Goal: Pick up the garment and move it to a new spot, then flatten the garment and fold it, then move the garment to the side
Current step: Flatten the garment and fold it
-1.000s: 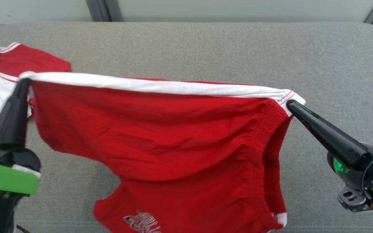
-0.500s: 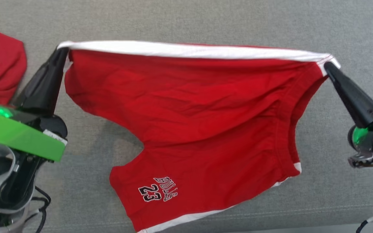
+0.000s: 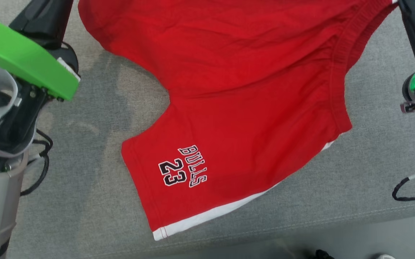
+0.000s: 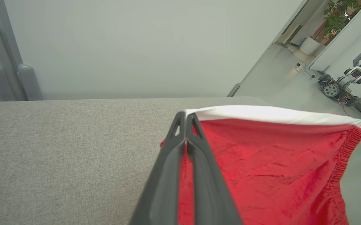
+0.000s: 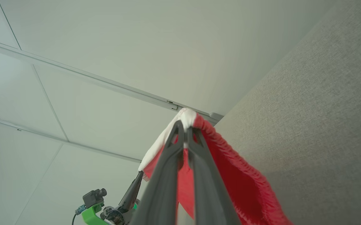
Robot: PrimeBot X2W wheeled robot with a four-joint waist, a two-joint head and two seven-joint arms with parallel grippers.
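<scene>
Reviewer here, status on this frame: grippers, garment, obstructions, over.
Left gripper, right gripper: both shut on red shorts, opposite top corners. Shorts hang stretched, lower leg draped on grey cushion. Black cable near right arm, clear of cloth.

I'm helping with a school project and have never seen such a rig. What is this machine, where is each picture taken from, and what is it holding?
It is a wheeled robot with two arms, each ending in a gripper with two long dark fingers. One picture looks down from a camera on its head; the other two come from cameras on its wrists, looking along the fingers. Over the grey padded surface hangs a pair of red shorts with white trim and a BULLS 23 print. The left gripper and the right gripper are each shut on the white-striped top edge, stretching the shorts between them; the lower leg seems to rest on the surface.
</scene>
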